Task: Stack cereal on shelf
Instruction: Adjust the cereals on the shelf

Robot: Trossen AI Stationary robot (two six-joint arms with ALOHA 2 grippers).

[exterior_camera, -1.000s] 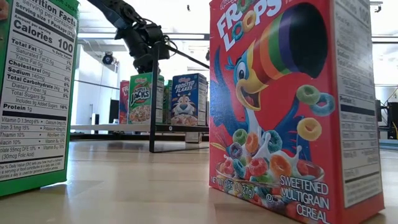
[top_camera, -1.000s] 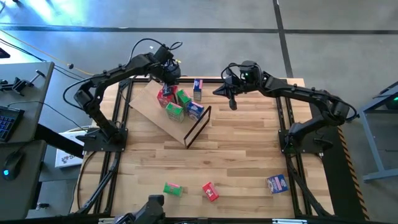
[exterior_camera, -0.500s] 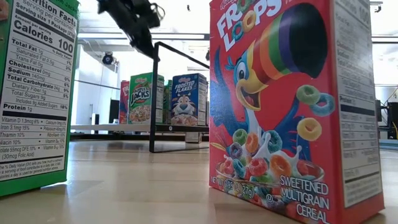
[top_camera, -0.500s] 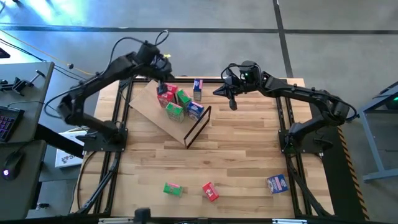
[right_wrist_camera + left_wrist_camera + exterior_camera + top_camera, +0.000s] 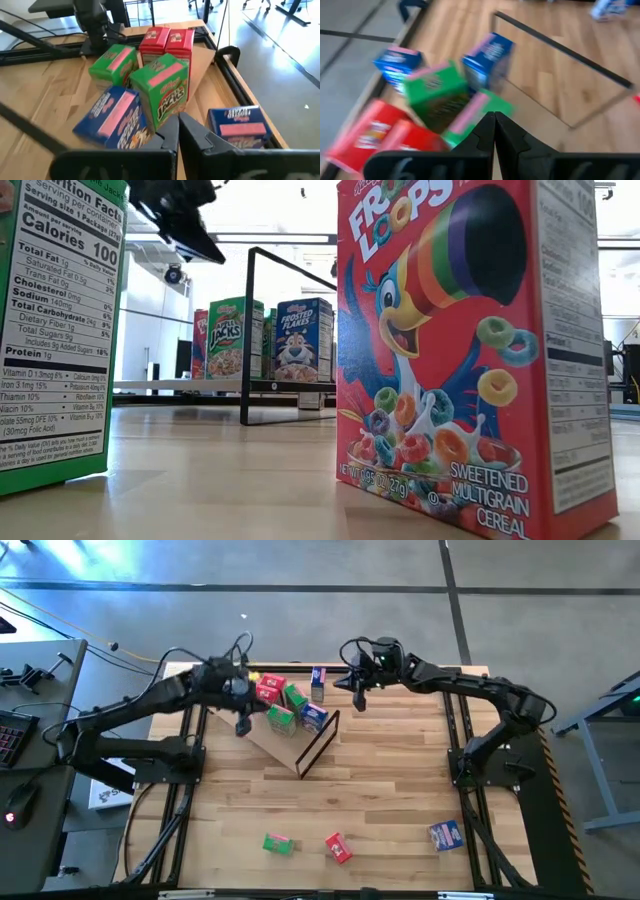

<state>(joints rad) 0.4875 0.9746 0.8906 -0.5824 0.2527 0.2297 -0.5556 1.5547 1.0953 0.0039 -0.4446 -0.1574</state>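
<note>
Both pincers clenched and empty, cereal clustered on the slanted shelf.

The left gripper [image 5: 243, 726] hangs over the shelf's [image 5: 262, 725] outer edge, the upright boxes [image 5: 290, 705] just beside it toward the table's middle; its wrist view is blurred, so labels there are unreadable. The right gripper [image 5: 359, 700] hovers near a blue box [image 5: 317, 684] standing off the panel. The shelf's long axis runs diagonally, its dark frame [image 5: 318, 744] toward the table centre. Three boxes [image 5: 336, 847] lie well apart on the striped wooden table [image 5: 390, 790]; in the low view two fill the foreground, cropped. Grey floor surrounds.
</note>
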